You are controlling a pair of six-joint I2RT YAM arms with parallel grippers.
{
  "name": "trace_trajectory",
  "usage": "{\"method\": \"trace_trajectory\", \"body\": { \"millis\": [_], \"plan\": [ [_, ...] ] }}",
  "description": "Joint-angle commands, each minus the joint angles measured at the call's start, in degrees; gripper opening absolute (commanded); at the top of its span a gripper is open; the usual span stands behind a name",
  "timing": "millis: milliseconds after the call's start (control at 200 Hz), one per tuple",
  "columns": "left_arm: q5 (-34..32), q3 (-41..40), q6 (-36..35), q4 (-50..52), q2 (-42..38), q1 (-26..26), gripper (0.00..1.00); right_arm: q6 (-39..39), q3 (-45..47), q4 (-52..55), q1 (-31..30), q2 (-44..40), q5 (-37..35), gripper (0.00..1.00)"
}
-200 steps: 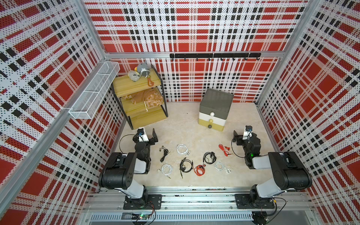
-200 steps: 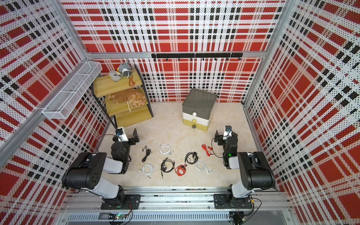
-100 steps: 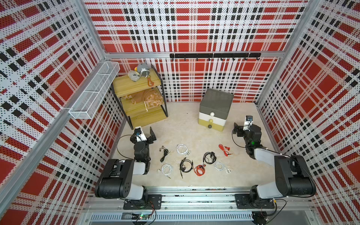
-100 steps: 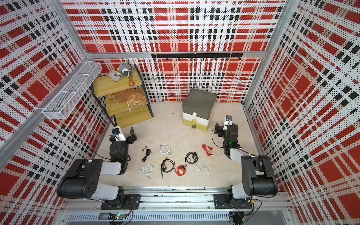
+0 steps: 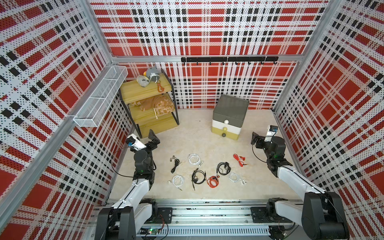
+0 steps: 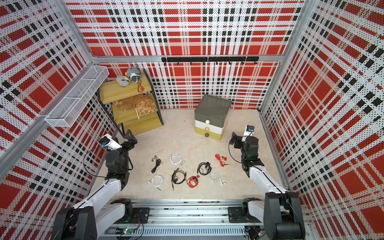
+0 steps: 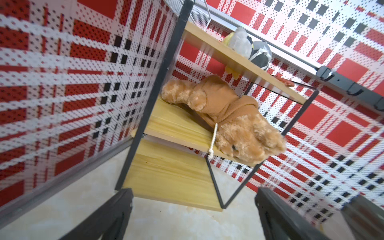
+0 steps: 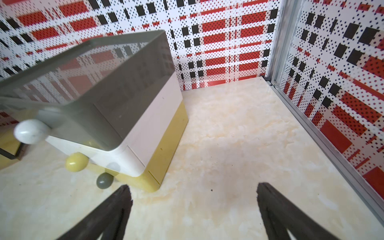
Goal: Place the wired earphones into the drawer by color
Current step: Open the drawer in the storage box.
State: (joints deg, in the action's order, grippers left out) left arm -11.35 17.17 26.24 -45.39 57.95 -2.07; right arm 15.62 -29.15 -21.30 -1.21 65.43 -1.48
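Well apart, wired earphones (image 5: 213, 181) on floor (image 5: 197, 141), left pincer (image 5: 153, 138), right pincer (image 5: 256, 140) gaping

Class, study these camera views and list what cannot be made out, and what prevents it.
Drawer cabinet contents: all three drawers shut, every view showing it.
Earphone bundles: too small in both top views to tell knots; outside both wrist views.
Grey plush toy: underside hidden by the shelf board, left wrist view.
Rack's bottom shelf: rear hidden under the middle shelf, both top views.
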Motion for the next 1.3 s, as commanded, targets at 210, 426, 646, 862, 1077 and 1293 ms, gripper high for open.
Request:
{"method": "trace_trajectory", "body": {
  "millis": [210,426,646,862,1077,1293],
  "plan": [
    [13.5,8.0,4.5,7.6,3.7,11.1,0.99,3.0,-5.5,10.1,0.4,-1.7,9.8,1.0],
    [11.3,14.8,4.5,9.3,8.8,22.9,0.99,3.2,-7.8,12.9,0.4,-1.6,15.2,1.0],
    [8.2,20.5,7.3,9.8,14.7,30.2,0.99,5.3,-8.0,13.2,0.3,-0.8,16.8,0.99],
    [3.3,26.4,11.3,10.0,22.1,36.9,0.97,7.1,-5.8,12.0,0.4,-4.0,14.9,1.0],
    [1.6,33.8,17.1,10.0,30.3,40.8,0.93,9.1,-3.3,11.3,0.4,-7.1,14.7,1.0],
    [1.9,39.6,24.2,10.0,37.4,42.7,0.92,9.9,-3.8,14.4,0.4,-7.9,14.5,1.0]
  ]
}}
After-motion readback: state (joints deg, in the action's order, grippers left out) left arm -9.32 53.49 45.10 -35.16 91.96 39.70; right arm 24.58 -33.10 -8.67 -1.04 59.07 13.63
